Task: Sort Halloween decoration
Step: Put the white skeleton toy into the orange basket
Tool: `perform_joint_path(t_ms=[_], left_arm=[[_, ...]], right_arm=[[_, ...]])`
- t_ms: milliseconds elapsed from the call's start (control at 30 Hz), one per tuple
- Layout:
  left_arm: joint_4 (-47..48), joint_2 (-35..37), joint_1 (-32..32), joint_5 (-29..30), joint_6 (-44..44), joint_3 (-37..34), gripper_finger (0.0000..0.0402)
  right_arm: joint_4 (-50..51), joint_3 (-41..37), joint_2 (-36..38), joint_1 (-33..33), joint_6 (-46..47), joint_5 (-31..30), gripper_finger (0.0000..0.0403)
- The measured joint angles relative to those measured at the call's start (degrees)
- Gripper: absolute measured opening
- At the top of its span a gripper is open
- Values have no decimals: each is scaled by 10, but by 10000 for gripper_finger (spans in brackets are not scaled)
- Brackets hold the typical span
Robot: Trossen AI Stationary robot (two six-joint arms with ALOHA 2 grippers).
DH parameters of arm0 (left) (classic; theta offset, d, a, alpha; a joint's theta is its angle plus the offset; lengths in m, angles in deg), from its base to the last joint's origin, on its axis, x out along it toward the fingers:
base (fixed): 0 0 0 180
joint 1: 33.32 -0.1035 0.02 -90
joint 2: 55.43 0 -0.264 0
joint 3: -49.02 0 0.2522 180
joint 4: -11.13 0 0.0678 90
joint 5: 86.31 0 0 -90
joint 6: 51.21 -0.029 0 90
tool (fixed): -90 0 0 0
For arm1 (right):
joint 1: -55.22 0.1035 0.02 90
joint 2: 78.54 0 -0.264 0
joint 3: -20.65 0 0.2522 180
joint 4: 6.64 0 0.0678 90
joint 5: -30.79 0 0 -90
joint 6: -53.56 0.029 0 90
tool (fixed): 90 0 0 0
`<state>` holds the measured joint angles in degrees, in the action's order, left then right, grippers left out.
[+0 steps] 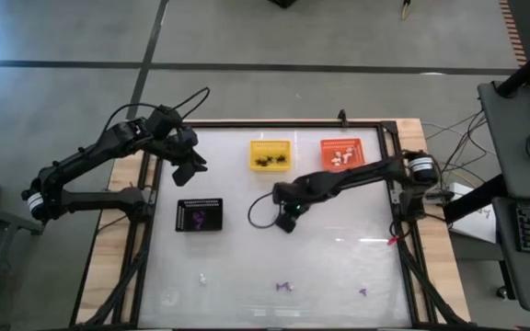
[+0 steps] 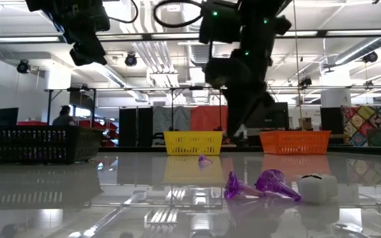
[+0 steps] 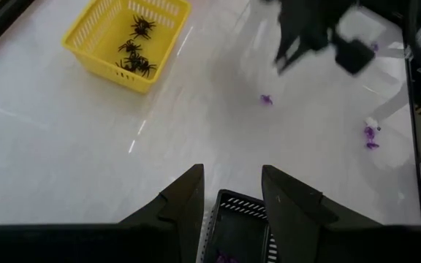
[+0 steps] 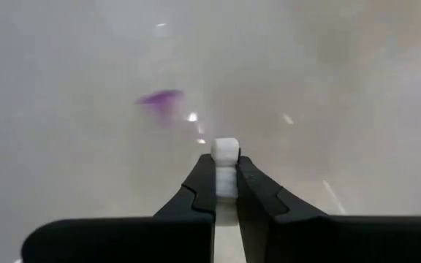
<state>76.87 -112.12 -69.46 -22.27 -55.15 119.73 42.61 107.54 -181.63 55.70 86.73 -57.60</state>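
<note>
Left gripper (image 1: 194, 169) hovered over the black tray (image 1: 199, 215), fingers apart, holding nothing. Right gripper (image 4: 225, 175) mid-bench pinched a small white blocky trinket (image 4: 225, 151); a purple trinket (image 4: 159, 98) beyond was just a blur.

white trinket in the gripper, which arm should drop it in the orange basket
Right. The right gripper is shut on the white trinket, and the orange basket sits on its side. The left gripper hangs open above the black tray.
</note>
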Motion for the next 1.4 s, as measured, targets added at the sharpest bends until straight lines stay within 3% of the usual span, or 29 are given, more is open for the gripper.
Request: perform_joint_path(t_ms=[367,600,767,900,1400], left_arm=[[-1,0,0,1,-17,0,120],[-4,-4,0,1,-31,0,120],[-5,-15,0,1,-29,0,120],[-10,-28,0,1,-29,0,120],[-72,-75,0,-19,-4,3,120]], right_arm=[[157,-29,141,-101,-26,-106,13],[165,-79,214,-224,-67,-103,13],[164,-117,228,-309,-79,-51,18],[163,-132,225,-349,-111,-43,34],[161,-140,223,-396,-173,-47,54]])
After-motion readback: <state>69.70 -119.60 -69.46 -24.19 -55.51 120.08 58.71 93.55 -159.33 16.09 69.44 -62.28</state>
